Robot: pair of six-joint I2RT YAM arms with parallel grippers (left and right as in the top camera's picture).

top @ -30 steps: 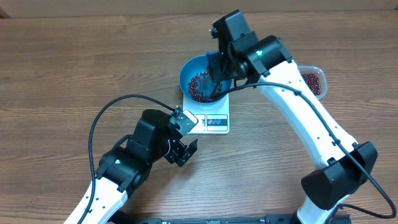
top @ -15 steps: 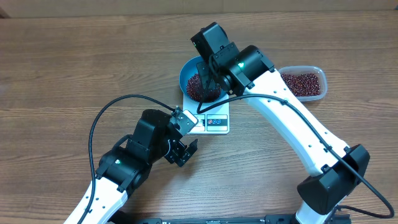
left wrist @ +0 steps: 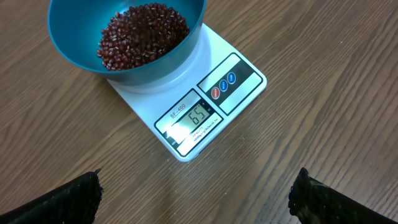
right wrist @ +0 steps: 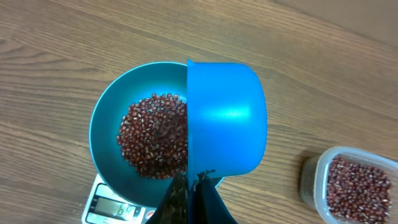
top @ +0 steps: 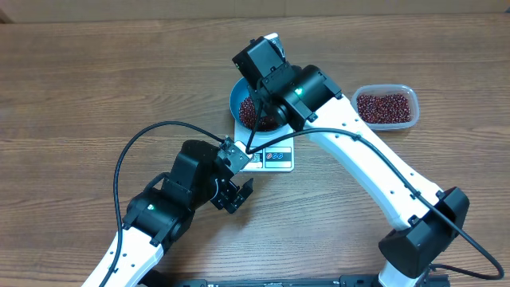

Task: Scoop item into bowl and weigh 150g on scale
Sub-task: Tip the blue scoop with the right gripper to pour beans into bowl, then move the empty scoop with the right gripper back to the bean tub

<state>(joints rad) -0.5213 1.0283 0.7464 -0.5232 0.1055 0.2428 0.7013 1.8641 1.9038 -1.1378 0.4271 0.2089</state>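
Observation:
The blue bowl (right wrist: 102,124) stands on the white scale (left wrist: 205,87) and holds a heap of red-brown beans (right wrist: 152,143). My right gripper (right wrist: 194,180) is shut on the handle of a small blue scoop (right wrist: 224,118). The scoop is turned on its side above the bowl's right half. From overhead the right wrist covers most of the bowl (top: 237,104). My left gripper (left wrist: 196,186) hangs open over bare table in front of the scale, with nothing between its fingers (left wrist: 68,199). The scale's display is lit.
A clear plastic tub (top: 386,108) of more beans sits to the right of the scale, also seen in the right wrist view as the tub (right wrist: 354,186). The left arm's black cable (top: 151,131) loops over the table left of the scale.
The right arm has shifted and turned slightly over the bowl, carrying the scoop, so the tub is now fully uncovered. The left arm has not moved.

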